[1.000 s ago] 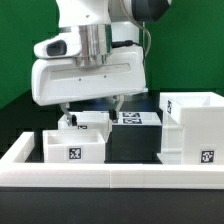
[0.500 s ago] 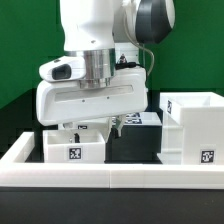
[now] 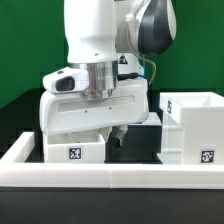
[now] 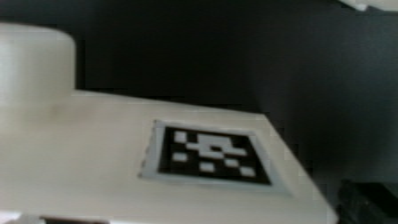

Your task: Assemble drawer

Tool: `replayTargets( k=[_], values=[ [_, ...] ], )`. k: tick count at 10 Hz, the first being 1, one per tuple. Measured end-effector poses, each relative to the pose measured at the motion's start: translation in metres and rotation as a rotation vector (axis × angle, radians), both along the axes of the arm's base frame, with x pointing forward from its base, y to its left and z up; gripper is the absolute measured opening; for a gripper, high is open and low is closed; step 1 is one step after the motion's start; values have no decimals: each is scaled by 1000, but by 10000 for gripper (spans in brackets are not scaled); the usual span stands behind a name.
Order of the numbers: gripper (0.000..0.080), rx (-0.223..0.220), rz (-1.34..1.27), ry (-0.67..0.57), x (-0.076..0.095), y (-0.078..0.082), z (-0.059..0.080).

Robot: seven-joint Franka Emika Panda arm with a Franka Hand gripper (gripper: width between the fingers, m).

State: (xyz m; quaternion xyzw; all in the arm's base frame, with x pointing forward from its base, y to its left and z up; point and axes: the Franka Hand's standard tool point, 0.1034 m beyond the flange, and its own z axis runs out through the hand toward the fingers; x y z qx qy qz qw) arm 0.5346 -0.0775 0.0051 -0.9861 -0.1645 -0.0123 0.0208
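Note:
A small white drawer part [image 3: 72,150] with a black tag on its front stands at the exterior view's left. A larger white box part [image 3: 196,124] stands at the right. My gripper [image 3: 97,135] hangs low just behind and above the small part. One dark finger [image 3: 122,133] shows off to the right of the hand's middle and the other is hidden behind the part, so the jaws stand apart and hold nothing. The wrist view is blurred and shows a white surface with a tag [image 4: 214,152] close below; a dark fingertip shows at the lower right corner there.
A low white wall [image 3: 110,178] runs along the front of the work area, on a black table with a green backdrop. The white hand [image 3: 95,100] hides the tagged piece behind it.
The arm has come down and shifted slightly to the exterior view's right. The hand now covers the tagged piece at the back and sits close over the small part.

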Motion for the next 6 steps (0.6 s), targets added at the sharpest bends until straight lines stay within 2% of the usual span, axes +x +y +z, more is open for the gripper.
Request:
replayTargets(
  k=[1, 2, 3, 4, 5, 6],
  values=[
    [558, 0, 0, 1, -1, 0, 0],
    [377, 0, 0, 5, -3, -1, -2],
    [240, 0, -1, 8, -5, -1, -2],
    [240, 0, -2, 8, -5, -1, -2],
    [61, 1, -5, 9, -4, 1, -2],
    [41, 1, -5, 6, -3, 3, -1]
  ],
)
